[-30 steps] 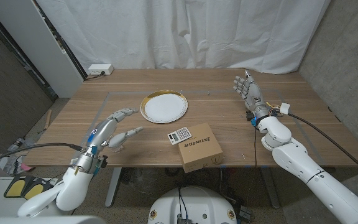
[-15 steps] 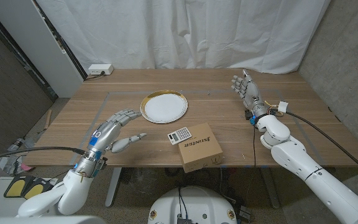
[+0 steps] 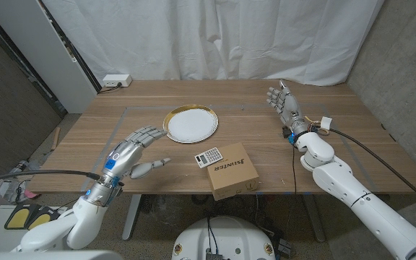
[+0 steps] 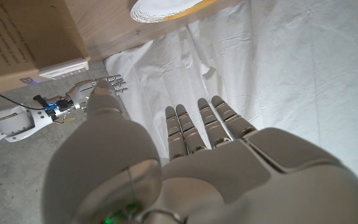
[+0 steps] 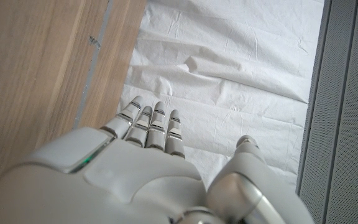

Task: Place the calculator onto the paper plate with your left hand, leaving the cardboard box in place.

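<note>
A small white calculator lies on top of the brown cardboard box near the table's front edge, at the box's far-left corner. The gold-rimmed white paper plate sits behind them, toward the table's middle. My left hand hovers open to the left of the box, fingers spread toward the calculator and apart from it. In the left wrist view the box, the calculator's edge and the plate show beyond the left hand. My right hand stands open and upright at the right of the table.
A white power strip lies at the table's back left corner. A white curtain hangs behind the table. Cables run along my right arm. Bare wood lies between the plate and my right hand.
My left hand has moved right and slightly forward, closer to the box and calculator. My right hand has drifted a little to the left. The calculator, box and plate have not moved.
</note>
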Motion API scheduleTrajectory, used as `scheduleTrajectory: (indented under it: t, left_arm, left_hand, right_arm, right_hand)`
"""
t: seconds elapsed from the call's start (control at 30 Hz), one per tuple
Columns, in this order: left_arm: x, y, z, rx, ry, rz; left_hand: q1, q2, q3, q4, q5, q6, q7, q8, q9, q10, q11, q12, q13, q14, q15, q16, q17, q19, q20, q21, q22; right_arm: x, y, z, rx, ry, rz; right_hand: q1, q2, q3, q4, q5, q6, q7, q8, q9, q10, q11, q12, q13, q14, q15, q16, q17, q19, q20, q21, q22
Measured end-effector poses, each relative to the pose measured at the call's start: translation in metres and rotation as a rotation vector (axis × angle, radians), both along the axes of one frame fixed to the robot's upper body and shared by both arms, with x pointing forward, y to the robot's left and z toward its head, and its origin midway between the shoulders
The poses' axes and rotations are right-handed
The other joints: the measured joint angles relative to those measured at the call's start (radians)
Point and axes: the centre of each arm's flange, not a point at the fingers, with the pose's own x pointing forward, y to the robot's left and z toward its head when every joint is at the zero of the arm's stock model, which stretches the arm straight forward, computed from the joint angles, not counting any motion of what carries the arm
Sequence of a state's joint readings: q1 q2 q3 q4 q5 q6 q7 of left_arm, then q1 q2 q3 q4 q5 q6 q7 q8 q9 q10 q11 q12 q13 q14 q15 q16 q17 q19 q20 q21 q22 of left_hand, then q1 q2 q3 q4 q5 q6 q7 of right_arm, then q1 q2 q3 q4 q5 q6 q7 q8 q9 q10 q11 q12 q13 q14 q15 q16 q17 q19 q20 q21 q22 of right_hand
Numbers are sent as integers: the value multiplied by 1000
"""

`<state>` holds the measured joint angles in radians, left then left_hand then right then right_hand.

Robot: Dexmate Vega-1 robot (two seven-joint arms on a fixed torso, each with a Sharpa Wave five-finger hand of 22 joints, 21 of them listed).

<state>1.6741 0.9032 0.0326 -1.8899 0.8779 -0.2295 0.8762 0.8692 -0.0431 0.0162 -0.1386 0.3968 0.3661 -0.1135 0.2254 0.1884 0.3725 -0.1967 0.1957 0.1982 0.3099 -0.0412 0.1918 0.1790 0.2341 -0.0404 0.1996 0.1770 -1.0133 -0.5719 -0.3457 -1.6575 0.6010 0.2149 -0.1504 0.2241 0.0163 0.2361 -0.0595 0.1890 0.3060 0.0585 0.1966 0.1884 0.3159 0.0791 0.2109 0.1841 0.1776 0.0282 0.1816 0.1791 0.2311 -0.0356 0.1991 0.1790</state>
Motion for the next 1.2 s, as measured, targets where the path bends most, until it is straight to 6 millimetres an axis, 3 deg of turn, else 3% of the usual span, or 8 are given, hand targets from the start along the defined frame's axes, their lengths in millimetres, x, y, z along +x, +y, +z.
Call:
scheduleTrajectory:
  t: [0.13,0.43,1.2]
  left_arm:
    - [-1,-2,0,31,-10,5]
    - [2,-9,4,106,-39,10]
    - [25,-28,10,222,-67,-23]
  left_hand:
    - [25,-8,0,-8,1,0,-21,0,0,-4,-4,0,0,-9,1,-7,0,-10,0,0,0]
    - [51,-8,2,-10,7,10,-33,0,5,-4,-4,-4,-1,-9,1,-7,0,-10,0,0,0]
    - [75,-11,4,-12,10,6,-48,0,5,2,-9,-3,-3,-8,1,-7,0,-20,0,0,0]
  right_arm:
    - [1,1,0,0,1,1]
    - [3,3,-2,4,6,3]
    - [5,-1,2,20,-6,-1]
  right_hand:
    - [0,0,0,0,0,0,0,0,0,0,0,0,0,0,0,0,0,0,0,0,0]
    - [0,0,0,0,0,0,0,0,0,0,0,0,0,0,0,0,0,0,0,0,0]
    - [-5,4,0,0,0,5,-5,0,0,0,0,0,0,0,0,0,0,0,0,0,0]
